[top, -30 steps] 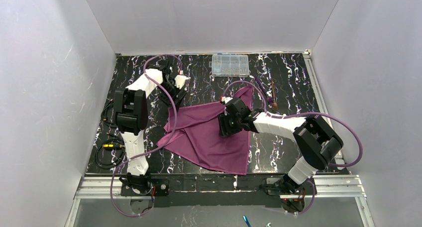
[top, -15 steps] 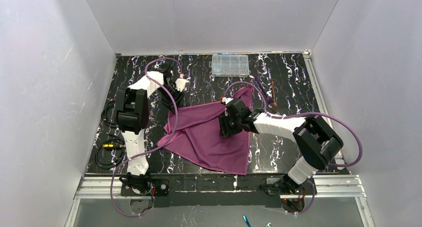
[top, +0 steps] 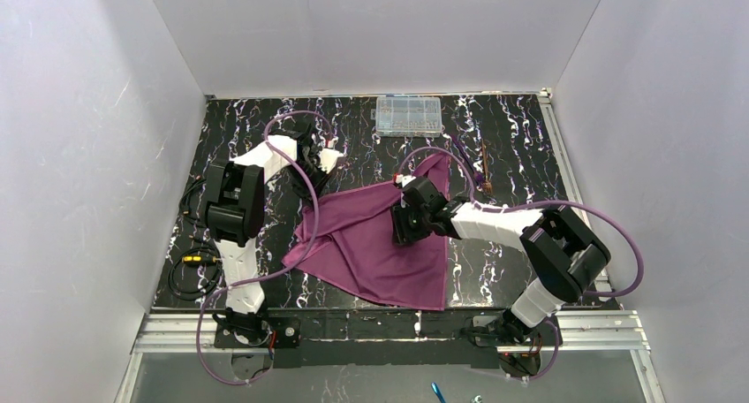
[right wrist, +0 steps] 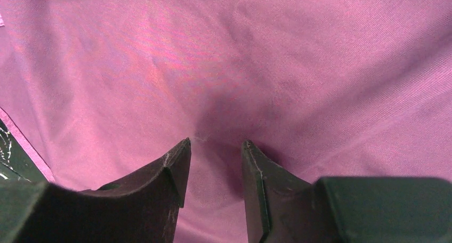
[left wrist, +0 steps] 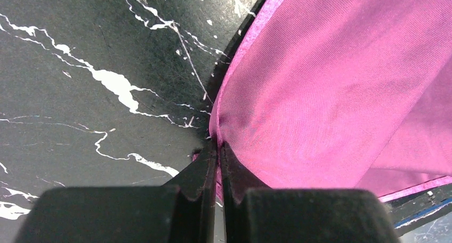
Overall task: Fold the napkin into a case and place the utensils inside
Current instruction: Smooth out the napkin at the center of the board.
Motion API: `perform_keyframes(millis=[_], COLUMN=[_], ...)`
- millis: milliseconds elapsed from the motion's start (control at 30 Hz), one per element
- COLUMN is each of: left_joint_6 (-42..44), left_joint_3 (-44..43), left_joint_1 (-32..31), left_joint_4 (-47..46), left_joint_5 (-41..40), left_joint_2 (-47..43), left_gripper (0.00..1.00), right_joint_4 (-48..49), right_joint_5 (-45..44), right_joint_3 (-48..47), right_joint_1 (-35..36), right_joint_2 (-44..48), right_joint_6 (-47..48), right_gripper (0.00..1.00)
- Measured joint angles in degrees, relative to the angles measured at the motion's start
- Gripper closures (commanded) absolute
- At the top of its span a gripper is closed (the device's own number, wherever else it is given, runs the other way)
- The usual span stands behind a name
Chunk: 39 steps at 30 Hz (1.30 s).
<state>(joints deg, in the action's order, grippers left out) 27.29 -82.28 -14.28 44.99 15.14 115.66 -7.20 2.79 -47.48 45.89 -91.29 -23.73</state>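
Purple napkin (top: pixel 371 244) clamped in left tool (left wrist: pixel 218 146).

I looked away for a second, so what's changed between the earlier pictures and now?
The left gripper closed on the napkin at its far-left edge, with the arm shifting slightly toward the cloth. The right gripper stayed on the napkin's middle, jaws apart; utensils and box unmoved.

Plum napkin (top: pixel 375 248) spread, creased, centre; 2 thin utensils (top: pixel 487 164) by its far-R corner.
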Motion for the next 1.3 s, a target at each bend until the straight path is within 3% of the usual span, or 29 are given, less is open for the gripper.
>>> perform_keyframes(millis=[800,1100,1300], left_joint_6=[0.33,2.71,4.17], left_joint_3=[-14.36,-31.78,-35.04], left_joint_1=[0.31,0.79,0.81], left_joint_4=[-2.64,-6.69,-9.94], left_joint_5=[-6.97,-11.13,-14.34], left_joint_2=[-0.39,10.93,17.77], left_gripper=[1.0,1.0,1.0], right_joint_4=[6.78,6.47,4.74], right_joint_5=[-0.28,-0.33,-0.46], right_joint_3=[3.08,2.45,1.22], right_joint_1=[0.0,0.0,0.11], right_joint_2=[0.31,-0.11,-0.61], right_joint_6=[0.09,1.36,2.1], right_gripper=[0.56,0.56,0.56])
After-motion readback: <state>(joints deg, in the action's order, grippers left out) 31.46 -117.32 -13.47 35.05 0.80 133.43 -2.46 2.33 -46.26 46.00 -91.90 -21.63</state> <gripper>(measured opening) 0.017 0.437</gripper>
